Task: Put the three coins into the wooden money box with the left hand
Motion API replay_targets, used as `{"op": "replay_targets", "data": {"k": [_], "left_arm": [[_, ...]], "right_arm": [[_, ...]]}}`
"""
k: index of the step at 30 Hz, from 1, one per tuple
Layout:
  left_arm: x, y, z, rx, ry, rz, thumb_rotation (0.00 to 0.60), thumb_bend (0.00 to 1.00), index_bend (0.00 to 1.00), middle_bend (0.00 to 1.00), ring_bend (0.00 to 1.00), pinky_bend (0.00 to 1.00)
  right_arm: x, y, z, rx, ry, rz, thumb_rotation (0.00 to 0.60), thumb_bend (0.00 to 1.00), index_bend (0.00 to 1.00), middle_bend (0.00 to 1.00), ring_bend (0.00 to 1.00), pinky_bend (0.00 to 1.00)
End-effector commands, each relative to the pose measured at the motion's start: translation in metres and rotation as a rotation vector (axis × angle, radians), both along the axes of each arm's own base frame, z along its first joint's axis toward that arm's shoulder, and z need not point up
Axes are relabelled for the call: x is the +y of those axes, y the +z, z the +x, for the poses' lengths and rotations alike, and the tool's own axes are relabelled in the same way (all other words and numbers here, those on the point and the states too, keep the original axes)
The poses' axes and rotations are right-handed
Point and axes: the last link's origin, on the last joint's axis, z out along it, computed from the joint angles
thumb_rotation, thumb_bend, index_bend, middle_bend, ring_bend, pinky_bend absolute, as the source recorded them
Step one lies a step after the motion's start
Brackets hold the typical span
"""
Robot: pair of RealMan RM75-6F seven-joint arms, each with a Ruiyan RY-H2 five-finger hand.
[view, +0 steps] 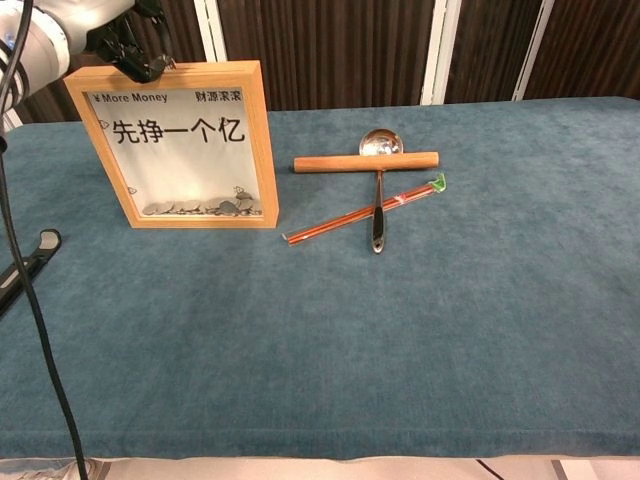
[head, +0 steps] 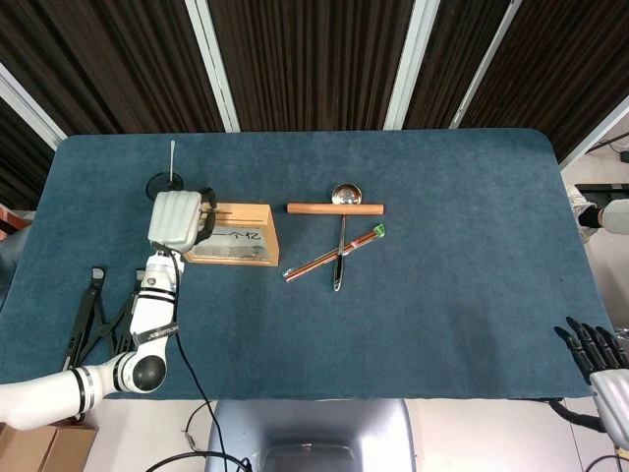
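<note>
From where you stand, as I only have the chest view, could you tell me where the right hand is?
Observer: The right hand is at the near right corner of the table, fingers apart, holding nothing.
Operator: Thank you. Which part of the money box top is the left hand over?
Observer: The left hand covers the left end of the money box top; the rest of the top is uncovered.
Operator: Is there anything behind the box that I cannot see?
Observer: Yes, a small dark round base with a white stick stands on the cloth behind the left end of the box.
</note>
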Motion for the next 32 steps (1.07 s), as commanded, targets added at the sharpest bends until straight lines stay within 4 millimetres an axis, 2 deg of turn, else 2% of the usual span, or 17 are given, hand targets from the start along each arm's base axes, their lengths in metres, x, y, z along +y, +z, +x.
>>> {"op": "replay_targets", "data": {"k": [1,6,8,9,10,11,13,14,15,16,21,24,27,32], "left_arm": [[0.000,0.000,0.000,0.002,0.001,0.001,0.600,0.46,0.32,1.00,1.00,1.00],[-0.002,0.002,0.001,-0.011,-0.010,0.010,0.600,0.44,0.31,1.00,1.00,1.00],[-0.010,0.007,0.003,-0.038,-0.040,0.017,0.600,0.42,0.30,1.00,1.00,1.00],[-0.019,0.011,0.002,-0.058,-0.074,0.018,0.600,0.42,0.28,0.98,0.99,1.00],[-0.030,0.014,-0.001,-0.070,-0.097,0.008,0.600,0.42,0.26,0.89,0.90,0.97],[-0.042,0.017,-0.006,-0.084,-0.119,-0.014,0.600,0.41,0.23,0.75,0.77,0.89],[-0.077,0.026,-0.027,-0.113,-0.145,-0.063,0.600,0.41,0.17,0.44,0.44,0.61],[-0.093,0.029,-0.039,-0.121,-0.149,-0.076,0.600,0.41,0.12,0.28,0.26,0.38],[-0.115,0.033,-0.057,-0.130,-0.153,-0.089,0.600,0.41,0.09,0.22,0.17,0.27],[-0.132,0.035,-0.071,-0.137,-0.157,-0.090,0.600,0.41,0.07,0.19,0.13,0.21],[-0.222,0.034,-0.158,-0.125,-0.118,-0.092,0.600,0.40,0.00,0.05,0.01,0.06],[-0.256,0.031,-0.193,-0.165,-0.072,-0.066,0.600,0.40,0.00,0.00,0.00,0.01],[-0.265,0.030,-0.211,-0.149,-0.047,-0.105,0.600,0.39,0.00,0.00,0.00,0.01],[-0.262,0.038,-0.211,-0.152,-0.062,-0.080,0.600,0.38,0.00,0.00,0.00,0.01]], "right_arm": [[0.000,0.000,0.000,0.001,0.000,0.000,0.600,0.15,0.00,0.00,0.00,0.00],[0.000,0.001,0.000,0.000,0.000,-0.003,0.600,0.15,0.00,0.00,0.00,0.00],[0.000,0.000,0.000,0.002,-0.001,-0.002,0.600,0.15,0.00,0.00,0.00,0.00],[0.000,0.000,-0.001,0.003,-0.002,-0.001,0.600,0.15,0.00,0.00,0.00,0.00],[0.000,0.000,-0.001,0.003,-0.002,-0.001,0.600,0.15,0.00,0.00,0.00,0.00],[0.000,0.001,-0.001,0.005,-0.003,-0.002,0.600,0.15,0.00,0.00,0.00,0.00],[0.000,0.000,-0.002,0.007,-0.008,-0.001,0.600,0.15,0.00,0.00,0.00,0.00],[0.000,-0.001,-0.002,0.010,-0.008,0.001,0.600,0.15,0.00,0.00,0.00,0.00],[0.000,-0.002,-0.001,0.016,-0.007,0.004,0.600,0.15,0.00,0.00,0.00,0.00],[0.001,-0.004,-0.001,0.020,-0.006,0.008,0.600,0.15,0.00,0.00,0.00,0.00],[0.001,-0.014,0.003,0.049,0.007,0.026,0.600,0.15,0.00,0.00,0.00,0.00],[0.002,-0.018,0.005,0.059,0.016,0.025,0.600,0.15,0.00,0.00,0.00,0.00],[0.004,-0.020,0.007,0.065,0.024,0.021,0.600,0.15,0.00,0.00,0.00,0.00],[0.004,-0.021,0.008,0.069,0.027,0.022,0.600,0.15,0.00,0.00,0.00,0.00]]}}
